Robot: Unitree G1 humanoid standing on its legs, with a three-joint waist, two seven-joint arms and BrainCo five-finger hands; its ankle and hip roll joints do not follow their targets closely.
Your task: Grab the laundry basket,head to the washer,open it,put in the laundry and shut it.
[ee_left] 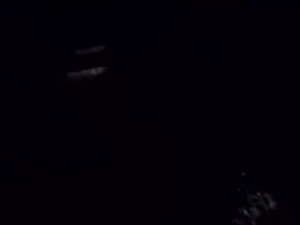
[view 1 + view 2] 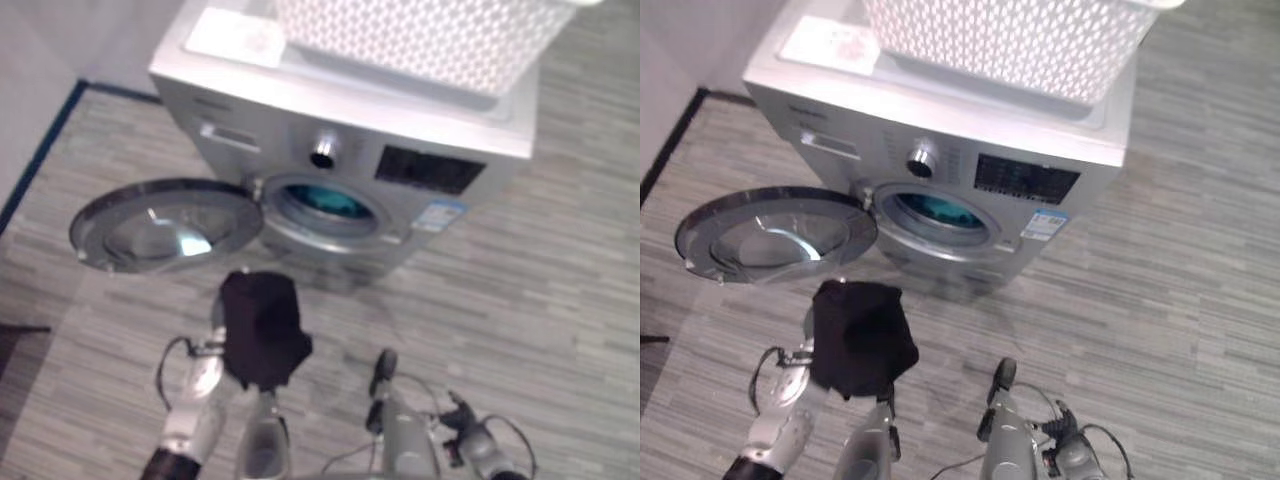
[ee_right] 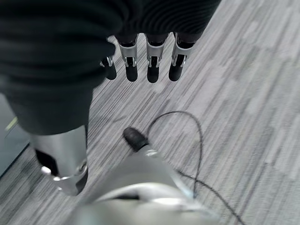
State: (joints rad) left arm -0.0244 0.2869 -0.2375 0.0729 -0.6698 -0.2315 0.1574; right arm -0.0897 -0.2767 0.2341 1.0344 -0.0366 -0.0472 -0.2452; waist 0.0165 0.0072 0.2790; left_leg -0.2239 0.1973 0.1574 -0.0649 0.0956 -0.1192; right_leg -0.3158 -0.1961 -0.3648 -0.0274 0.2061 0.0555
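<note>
A silver washer (image 2: 440, 120) stands ahead with its round door (image 2: 160, 225) swung wide open to the left. Something teal (image 2: 335, 203) lies inside the drum. The white lattice laundry basket (image 2: 420, 40) rests on top of the washer. A black garment (image 2: 262, 328) hangs in front of the door, a short way below the drum opening, draped over the end of my left arm (image 2: 195, 405); my left hand is hidden under it. My right hand (image 3: 150, 65) hangs low at the lower right over the floor, fingers straight and holding nothing.
A white flat item (image 2: 235, 35) lies on the washer's top beside the basket. A wall with a dark skirting line (image 2: 40, 150) runs along the left. Grey striped floor (image 2: 560, 300) spreads to the right of the washer.
</note>
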